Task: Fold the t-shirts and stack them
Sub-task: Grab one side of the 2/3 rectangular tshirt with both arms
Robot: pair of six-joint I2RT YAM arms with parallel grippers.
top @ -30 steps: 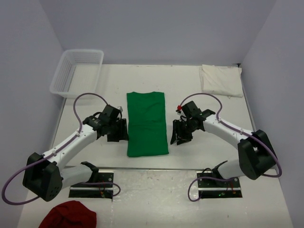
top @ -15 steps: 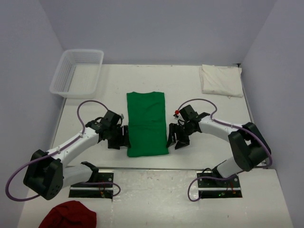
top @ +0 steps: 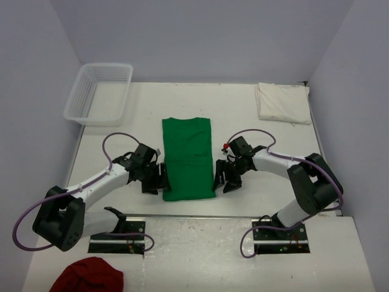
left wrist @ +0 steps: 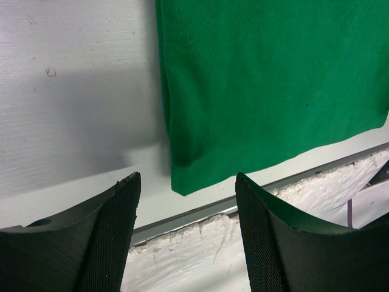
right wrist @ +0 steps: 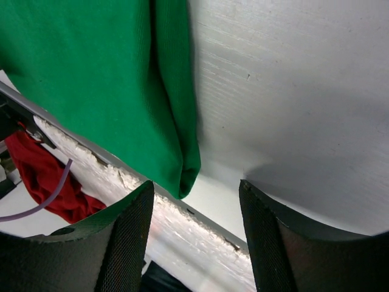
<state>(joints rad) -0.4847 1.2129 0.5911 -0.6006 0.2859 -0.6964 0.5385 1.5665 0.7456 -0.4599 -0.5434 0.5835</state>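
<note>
The left gripper [left wrist: 185,182] and the right gripper [right wrist: 196,188] both stand with jaws apart and nothing between them. Each is poised low at one near corner of the green t-shirt [top: 187,158], the left at its near left corner and the right at its near right. That mirrored placing reads as the set-up for a two-armed pinch of the near hem, probably to carry it over toward the far end and halve the length. In each wrist view the corner lies just ahead of the open fingers, in line with the gap and not yet gripped.

The green t-shirt lies flat in the middle of the bench [top: 243,121]. It is already a narrow rectangle with its sleeves tucked out of sight and its long axis running away from the arms. Its side edges are rounded, doubled folds, and the fine knit is smooth with few wrinkles.

The cream-white t-shirt [top: 283,103] sits folded at the far right corner, well apart. A clear plastic basket [top: 76,100] stands at the far left. A dark red cloth [top: 88,275] lies bunched at the near left, outside the work.
</note>
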